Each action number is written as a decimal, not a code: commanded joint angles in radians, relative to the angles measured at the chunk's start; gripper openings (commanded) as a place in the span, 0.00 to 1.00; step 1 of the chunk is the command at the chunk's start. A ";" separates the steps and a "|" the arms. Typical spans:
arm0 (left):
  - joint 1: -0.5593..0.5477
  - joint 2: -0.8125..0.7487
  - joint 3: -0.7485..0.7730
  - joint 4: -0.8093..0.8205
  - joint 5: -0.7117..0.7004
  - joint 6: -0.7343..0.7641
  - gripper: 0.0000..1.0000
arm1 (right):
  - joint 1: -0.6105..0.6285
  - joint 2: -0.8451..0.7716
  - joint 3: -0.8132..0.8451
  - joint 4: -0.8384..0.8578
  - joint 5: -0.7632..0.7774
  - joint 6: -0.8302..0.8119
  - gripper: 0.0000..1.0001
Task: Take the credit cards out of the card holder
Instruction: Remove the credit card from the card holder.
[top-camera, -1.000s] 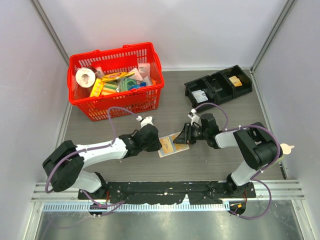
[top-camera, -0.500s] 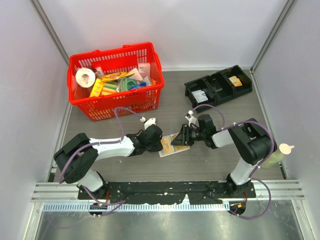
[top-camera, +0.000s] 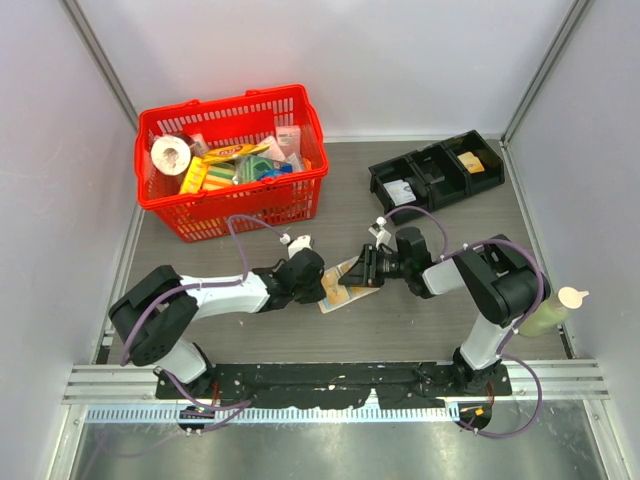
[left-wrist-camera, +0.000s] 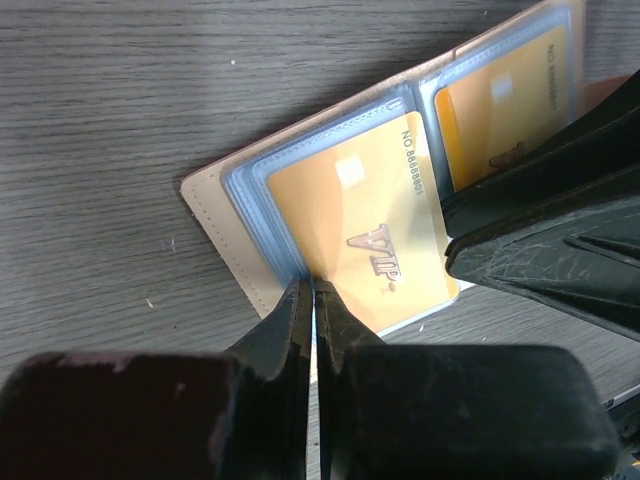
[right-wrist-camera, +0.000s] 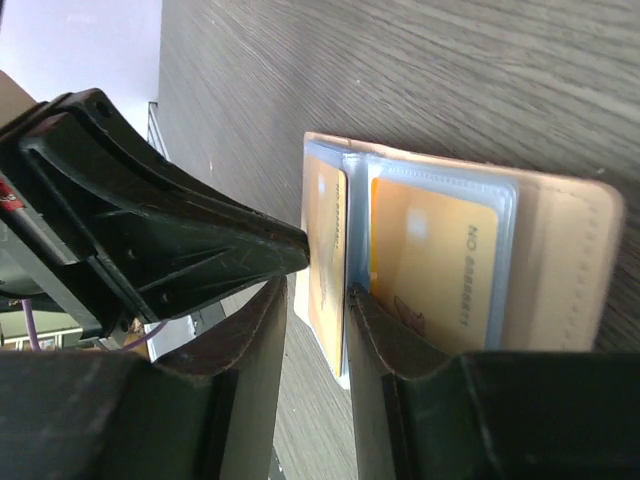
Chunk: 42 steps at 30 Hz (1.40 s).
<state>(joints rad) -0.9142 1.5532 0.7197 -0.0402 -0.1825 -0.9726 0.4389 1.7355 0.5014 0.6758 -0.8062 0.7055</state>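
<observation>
Left claw (left-wrist-camera: 314, 300): pinched almost shut on the sleeve edge of the card holder (left-wrist-camera: 215, 205), at the holder's border nearest the left arm. We cannot tell whether the tips bite a card or only the plastic.
Card holder: lies open on the surface (left-wrist-camera: 120, 100) between the two claws, blue-grey sleeves facing up.
Credit cards (left-wrist-camera: 365, 225): yellow-orange, seated in the holder's sleeves; we see none outside the holder.
Right claw (right-wrist-camera: 315, 290): narrowly parted, straddling one raised sleeve leaf on the holder's opposite side.
Step in hand: we judge this to be securing the holder before the first extraction.
Next move: one claw must pin the holder while the other closes on a card edge alone and draws it out along the sleeve opening. Gripping the plastic as well would drag the holder.
</observation>
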 joint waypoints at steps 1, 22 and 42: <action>0.003 0.038 -0.029 -0.006 0.003 -0.006 0.05 | 0.026 0.022 0.026 0.123 -0.085 0.051 0.34; 0.049 -0.082 -0.060 -0.167 -0.063 0.120 0.00 | 0.139 0.055 0.167 -0.300 -0.199 -0.259 0.34; 0.001 -0.053 -0.114 -0.073 0.020 0.017 0.00 | 0.179 0.133 -0.037 0.435 0.118 0.301 0.24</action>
<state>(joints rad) -0.8818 1.4528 0.6510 -0.1146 -0.2356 -0.9070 0.6067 1.8473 0.4698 0.8803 -0.7395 0.9169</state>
